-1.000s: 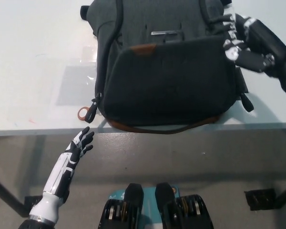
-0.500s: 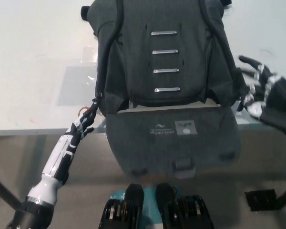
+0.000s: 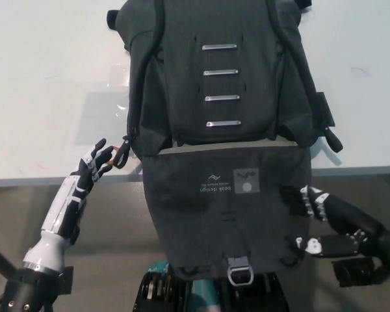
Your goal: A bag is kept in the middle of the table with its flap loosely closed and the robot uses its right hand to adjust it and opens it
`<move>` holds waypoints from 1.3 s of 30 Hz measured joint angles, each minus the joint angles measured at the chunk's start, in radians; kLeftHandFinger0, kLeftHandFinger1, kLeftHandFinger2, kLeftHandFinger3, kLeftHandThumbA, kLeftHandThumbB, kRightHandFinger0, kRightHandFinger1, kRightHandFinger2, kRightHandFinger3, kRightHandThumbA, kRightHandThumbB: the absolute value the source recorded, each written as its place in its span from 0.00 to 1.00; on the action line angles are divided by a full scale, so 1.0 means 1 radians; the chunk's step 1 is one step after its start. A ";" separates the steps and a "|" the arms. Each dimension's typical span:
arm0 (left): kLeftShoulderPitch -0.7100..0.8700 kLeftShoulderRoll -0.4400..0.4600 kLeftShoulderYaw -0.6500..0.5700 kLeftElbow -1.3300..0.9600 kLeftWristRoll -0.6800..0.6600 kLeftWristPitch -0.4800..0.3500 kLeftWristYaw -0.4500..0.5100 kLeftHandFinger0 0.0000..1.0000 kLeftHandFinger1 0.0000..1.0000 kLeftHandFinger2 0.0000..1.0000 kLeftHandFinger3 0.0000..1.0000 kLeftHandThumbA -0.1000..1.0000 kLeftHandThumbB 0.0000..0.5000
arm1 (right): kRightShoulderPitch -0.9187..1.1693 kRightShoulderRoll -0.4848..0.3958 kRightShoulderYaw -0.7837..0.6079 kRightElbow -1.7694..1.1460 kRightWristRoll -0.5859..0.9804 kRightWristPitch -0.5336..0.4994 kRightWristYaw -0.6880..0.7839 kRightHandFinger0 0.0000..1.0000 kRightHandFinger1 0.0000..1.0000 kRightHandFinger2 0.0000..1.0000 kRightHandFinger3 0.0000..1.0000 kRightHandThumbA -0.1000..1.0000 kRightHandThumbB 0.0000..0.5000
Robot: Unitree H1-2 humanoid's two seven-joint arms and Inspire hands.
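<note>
Flap (image 3: 231,208) now hangs fully open below the bag (image 3: 214,71).

Looks like a lab or test room, not a home. Plain white worktop (image 3: 45,78), bare and glossy, reaching away beyond the left hand (image 3: 96,162). Grey hard floor (image 3: 110,240) below that hand. Dark metal table leg with a foot plate (image 3: 357,272) on the floor just under the right hand (image 3: 322,224). No furnishings or decoration seen
</note>
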 measured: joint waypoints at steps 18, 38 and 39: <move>-0.003 0.000 0.008 0.000 -0.007 0.006 0.000 1.00 1.00 1.00 1.00 1.00 0.30 | -0.030 0.046 0.075 0.130 -0.343 0.041 -0.118 1.00 1.00 1.00 1.00 1.00 0.13; -0.010 0.000 0.009 0.009 -0.012 0.006 0.000 1.00 1.00 1.00 1.00 1.00 0.25 | -0.028 0.204 -0.186 0.312 -0.348 -0.190 -0.341 1.00 1.00 1.00 1.00 1.00 0.40; -0.011 0.000 0.009 0.011 -0.013 0.006 0.000 1.00 1.00 1.00 1.00 1.00 0.25 | -0.029 0.209 -0.193 0.323 -0.343 -0.206 -0.349 1.00 1.00 1.00 1.00 1.00 0.39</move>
